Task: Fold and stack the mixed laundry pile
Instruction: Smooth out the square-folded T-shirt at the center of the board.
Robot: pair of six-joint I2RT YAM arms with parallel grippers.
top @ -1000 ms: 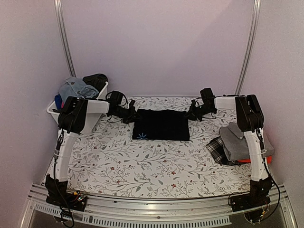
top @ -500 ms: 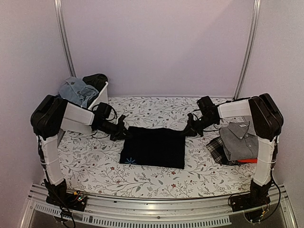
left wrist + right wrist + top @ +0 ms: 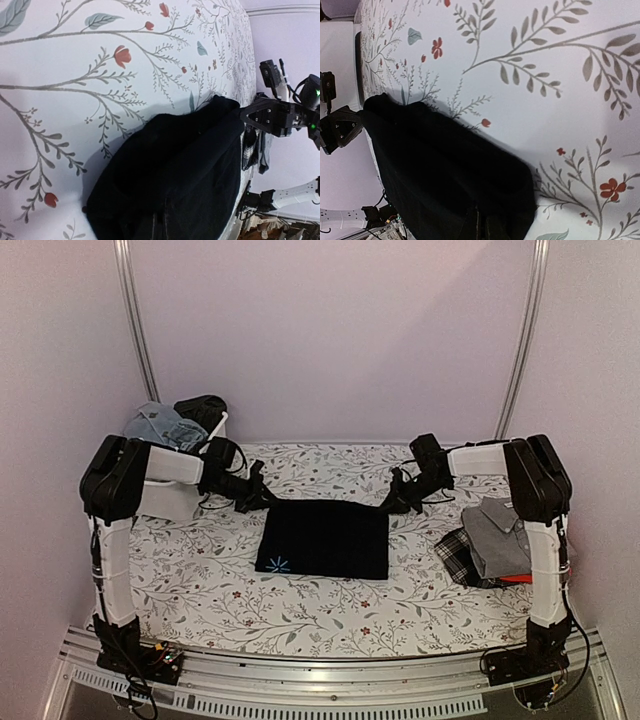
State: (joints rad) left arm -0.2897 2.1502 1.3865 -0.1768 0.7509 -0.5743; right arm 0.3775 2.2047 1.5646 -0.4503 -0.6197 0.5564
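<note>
A folded black garment (image 3: 325,538) with a small blue mark lies flat in the middle of the floral table. My left gripper (image 3: 268,498) is shut on its far left corner, and my right gripper (image 3: 388,502) is shut on its far right corner. In the left wrist view the black cloth (image 3: 190,170) bunches over the shut gripper (image 3: 160,225). In the right wrist view the cloth (image 3: 445,165) covers the gripper (image 3: 482,225) the same way. More of the laundry pile, blue denim (image 3: 160,423) and a black piece (image 3: 203,408), sits in the tub.
The white tub (image 3: 216,436) stands at the far left corner, partly behind my left arm. At the right edge lies a stack: a grey collared shirt (image 3: 500,530) over plaid cloth (image 3: 457,555) and a red piece (image 3: 520,580).
Both grippers pulled the black garment from the back of the table toward the front, then eased it slightly back. Both elbows rose and shifted. The jaws stayed shut.
</note>
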